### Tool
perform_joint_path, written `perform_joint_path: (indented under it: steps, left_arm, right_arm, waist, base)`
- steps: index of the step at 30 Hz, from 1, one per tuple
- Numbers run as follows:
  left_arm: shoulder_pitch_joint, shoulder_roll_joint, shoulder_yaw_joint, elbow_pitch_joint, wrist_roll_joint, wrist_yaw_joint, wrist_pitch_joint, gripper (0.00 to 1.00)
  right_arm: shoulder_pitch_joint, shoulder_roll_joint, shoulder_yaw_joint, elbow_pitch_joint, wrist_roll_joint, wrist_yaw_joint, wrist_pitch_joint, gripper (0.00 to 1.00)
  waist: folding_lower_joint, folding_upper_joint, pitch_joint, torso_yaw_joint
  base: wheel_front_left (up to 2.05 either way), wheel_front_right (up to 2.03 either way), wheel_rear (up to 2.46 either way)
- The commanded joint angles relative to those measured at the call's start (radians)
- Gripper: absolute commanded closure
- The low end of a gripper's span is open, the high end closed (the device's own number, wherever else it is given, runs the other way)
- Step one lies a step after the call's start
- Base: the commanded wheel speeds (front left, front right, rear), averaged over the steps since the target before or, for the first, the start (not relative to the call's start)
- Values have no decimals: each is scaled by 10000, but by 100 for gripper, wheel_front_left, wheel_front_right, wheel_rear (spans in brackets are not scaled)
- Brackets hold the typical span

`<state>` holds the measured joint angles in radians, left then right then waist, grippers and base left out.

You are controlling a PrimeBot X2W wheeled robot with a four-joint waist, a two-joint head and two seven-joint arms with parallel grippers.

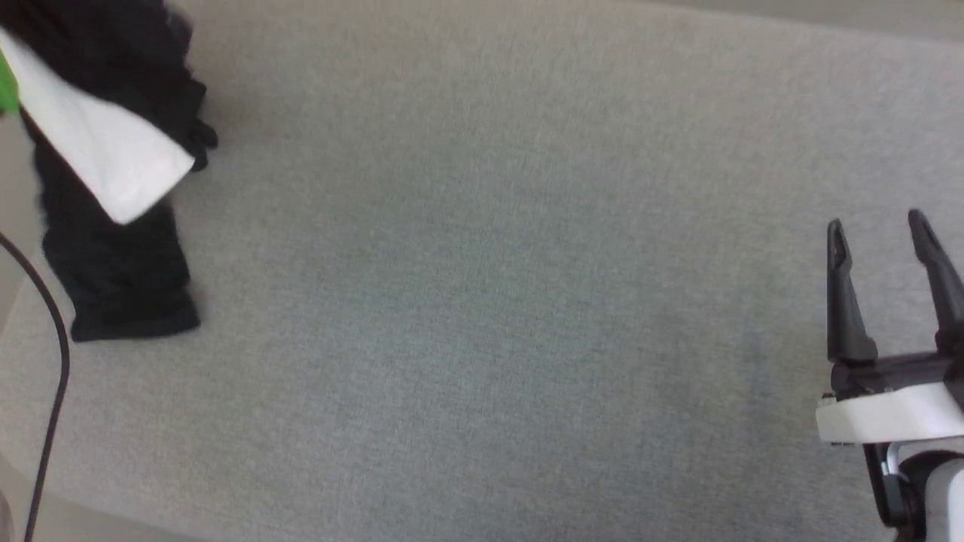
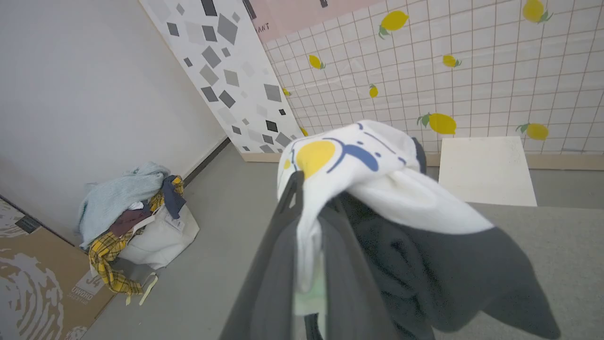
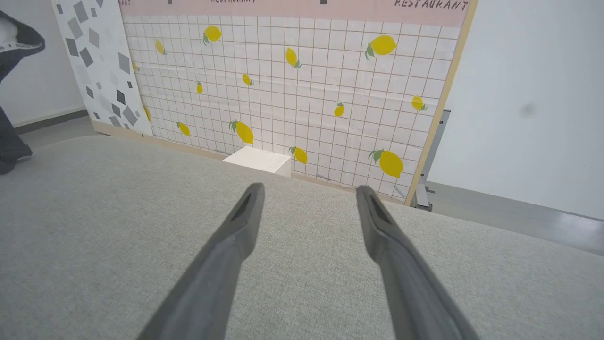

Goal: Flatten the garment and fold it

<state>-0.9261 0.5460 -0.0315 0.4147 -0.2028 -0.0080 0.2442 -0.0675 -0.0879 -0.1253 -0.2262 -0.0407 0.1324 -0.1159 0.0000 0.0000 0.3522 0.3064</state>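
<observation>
We see the garment (image 1: 113, 150) bunched and hanging at the far left of the grey bench (image 1: 482, 301), with a white fold lying across its black cloth. In the left wrist view it drapes over the left gripper (image 2: 311, 208). The fingers (image 2: 283, 222) are clamped on a strip of white fabric that runs down between them, and the yellow-and-blue print sits on top near the tips. The lowest black part hangs down to the level of the bench near its left edge, though we cannot tell whether it rests there. The right gripper (image 1: 881, 233) hovers low over the bench at the right, well apart from the garment, with its fingers spread and nothing between them. Beyond the bench we note a lemon-patterned wall panel (image 3: 306, 94) and a heap of clothes (image 2: 132, 222) on the floor.
</observation>
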Motion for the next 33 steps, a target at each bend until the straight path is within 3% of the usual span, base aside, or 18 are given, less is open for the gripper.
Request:
perform_joint_path:
  steps: [1, 8, 15, 24, 29, 33]
  left_arm:
    - [-388, 69, -58, -277, 39, -48, 31, 100]
    - [-1349, -279, -360, -1447, -140, -112, 517, 100]
    - [-2535, -1061, -662, -2424, -637, -158, 967, 100]
    - [-3538, -2803, -1394, -2563, -1372, -58, 1183, 100]
    - [-3466, -3982, -1752, -2496, -1877, 141, 1070, 100]
    - [-3075, -4537, -2135, -2585, -2161, 287, 991, 100]
  right_arm:
    - [146, 95, -71, 105, 61, -17, -145, 0]
    - [366, 327, -297, 509, 134, -17, -467, 0]
    - [706, 372, -618, 777, 538, -17, -662, 0]
    - [799, 375, -1010, 1012, 914, -17, -834, 0]
    - [689, 376, -1285, 899, 914, -17, -819, 0]
    - [720, 376, -1508, 824, 962, -17, -797, 0]
  waist:
    - [0, 0, -893, -246]
    - [0, 0, -1803, -631]
    - [0, 0, -2487, -1207]
    - [0, 0, -2923, -2091]
    - [0, 0, -2885, -2586]
    - [0, 0, -2792, -2932]
  base:
    - [0, 0, 0]
    - [0, 0, 0]
    - [0, 0, 0]
    - [0, 0, 0]
    - [0, 0, 0]
    - [0, 0, 0]
